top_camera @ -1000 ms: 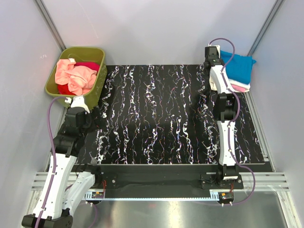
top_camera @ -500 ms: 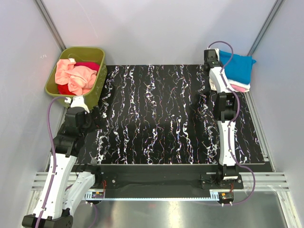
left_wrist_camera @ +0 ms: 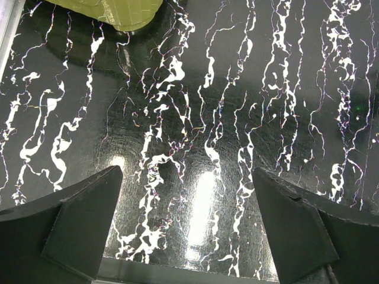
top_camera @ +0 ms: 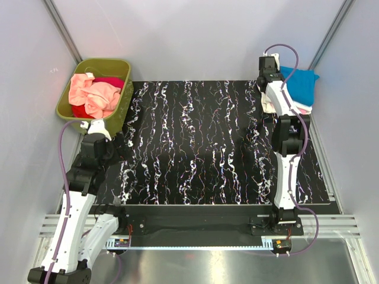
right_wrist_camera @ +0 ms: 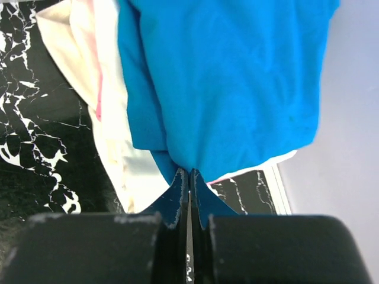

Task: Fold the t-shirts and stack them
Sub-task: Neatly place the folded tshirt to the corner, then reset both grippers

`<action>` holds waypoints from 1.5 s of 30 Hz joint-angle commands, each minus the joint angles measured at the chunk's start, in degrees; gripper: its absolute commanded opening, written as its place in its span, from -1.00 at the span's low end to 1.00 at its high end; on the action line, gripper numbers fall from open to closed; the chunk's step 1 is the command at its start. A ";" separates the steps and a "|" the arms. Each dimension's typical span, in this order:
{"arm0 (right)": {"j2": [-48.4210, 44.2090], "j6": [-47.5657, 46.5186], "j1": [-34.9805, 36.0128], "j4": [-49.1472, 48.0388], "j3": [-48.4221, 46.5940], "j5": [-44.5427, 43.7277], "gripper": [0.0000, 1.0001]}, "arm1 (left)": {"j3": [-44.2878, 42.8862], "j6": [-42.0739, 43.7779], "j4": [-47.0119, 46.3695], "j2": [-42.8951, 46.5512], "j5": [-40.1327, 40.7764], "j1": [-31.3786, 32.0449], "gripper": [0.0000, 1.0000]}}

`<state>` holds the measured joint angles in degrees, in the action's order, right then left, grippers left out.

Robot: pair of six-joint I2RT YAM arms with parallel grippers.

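A bright blue t-shirt [top_camera: 302, 84] lies folded on top of a cream-white and pink stack [top_camera: 301, 109] at the mat's far right corner. In the right wrist view the blue shirt [right_wrist_camera: 225, 77] covers cream-white cloth [right_wrist_camera: 115, 142] with a pink edge. My right gripper [right_wrist_camera: 189, 173] is shut, its tips pinching the blue shirt's near edge; in the top view it [top_camera: 277, 72] is at the stack's left side. My left gripper [left_wrist_camera: 186, 177] is open and empty, well above the bare mat near the tub. Salmon-peach [top_camera: 90, 94] and red [top_camera: 110, 81] shirts sit crumpled in the tub.
The olive-green tub [top_camera: 122, 100] stands at the far left corner; its base shows in the left wrist view [left_wrist_camera: 118, 12]. The black marbled mat [top_camera: 195, 148] covers the table. Grey walls close in on both sides, close to the stack [right_wrist_camera: 355, 118].
My right arm has swung right and a little further back at the stack. The blue shirt's left edge has been drawn right, so it looks narrower. The left arm has not moved.
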<state>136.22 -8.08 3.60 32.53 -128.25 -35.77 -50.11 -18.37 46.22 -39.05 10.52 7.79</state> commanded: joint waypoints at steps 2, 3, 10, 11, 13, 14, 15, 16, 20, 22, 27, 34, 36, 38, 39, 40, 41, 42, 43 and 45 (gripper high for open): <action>-5.62 -0.89 -0.17 -2.56 3.52 -2.82 -1.00 | 0.19 0.97 -3.15 0.46 -1.12 -0.41 0.97; -5.70 -0.37 -0.17 -2.56 4.05 -2.73 -1.00 | 0.27 0.97 -3.15 0.29 -1.12 -0.41 0.97; -5.09 3.24 -0.08 -0.02 6.78 -0.27 -1.00 | 0.19 0.97 -3.15 0.29 -1.12 -0.50 0.97; -5.26 3.68 -0.08 -0.01 7.91 0.17 -1.00 | 0.19 0.97 -3.15 0.11 -1.21 -0.50 0.97; -6.14 4.56 -0.17 -0.28 9.06 2.44 -1.00 | 0.19 1.06 -3.15 0.11 -1.29 -0.58 0.97; -6.32 4.82 -0.17 0.68 8.80 3.15 -0.99 | 0.19 1.06 -3.15 0.11 -1.38 -0.58 0.97; -6.41 4.91 -0.08 1.12 8.54 4.03 -0.83 | 0.19 1.06 -3.15 0.02 -1.38 -0.58 0.97; -6.67 5.09 -0.17 1.30 8.02 5.52 -0.27 | 0.19 0.97 -3.24 0.02 -1.47 -0.58 0.97; -9.74 5.79 -0.52 0.52 7.05 6.76 0.59 | 0.18 0.97 -3.06 -0.06 -1.38 -0.58 0.97; -12.55 7.71 -2.44 -0.01 5.91 8.78 0.73 | 0.10 0.79 -2.98 0.20 -1.03 -0.58 0.98; -11.60 17.29 -12.19 4.29 -0.77 22.28 0.76 | 0.18 0.79 -2.97 -0.15 -0.77 -0.58 0.97; -7.03 27.23 -23.19 5.26 -5.52 42.18 0.67 | 0.01 0.70 -2.80 -0.59 -0.59 -0.58 0.98; -7.46 27.41 -23.20 5.00 -4.91 43.14 0.67 | 0.01 0.70 -2.89 -0.50 -0.50 -0.58 0.97; -9.82 28.20 -23.20 3.68 -2.02 43.94 0.67 | 0.01 0.70 -2.89 -0.59 -0.59 -0.58 0.97; -10.97 28.29 -23.20 2.98 -0.79 45.33 0.67 | 0.01 0.70 -2.89 -0.59 -0.68 -0.58 0.97; -12.37 28.38 -23.20 1.15 2.62 46.31 0.67 | 0.01 0.79 -2.97 -0.50 -0.77 -0.58 0.98; -15.60 29.07 -23.20 0.00 4.56 47.27 0.69 | 0.01 0.79 -2.97 -0.42 -0.77 -0.58 0.97; -17.55 29.69 -23.20 -1.15 6.93 48.85 0.69 | 0.01 0.79 -3.06 -0.33 -0.86 -0.58 0.97; -19.66 30.39 -23.11 -3.94 12.18 49.91 0.73 | 0.01 0.79 -2.98 -0.24 -0.94 -0.58 0.97; -26.60 32.94 -22.76 -7.64 18.35 53.42 0.81 | -0.08 0.88 -2.98 0.02 -1.12 -0.67 0.97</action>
<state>121.86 20.84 -19.40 32.01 -115.66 10.11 -50.11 -18.37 46.19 -39.57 10.13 7.53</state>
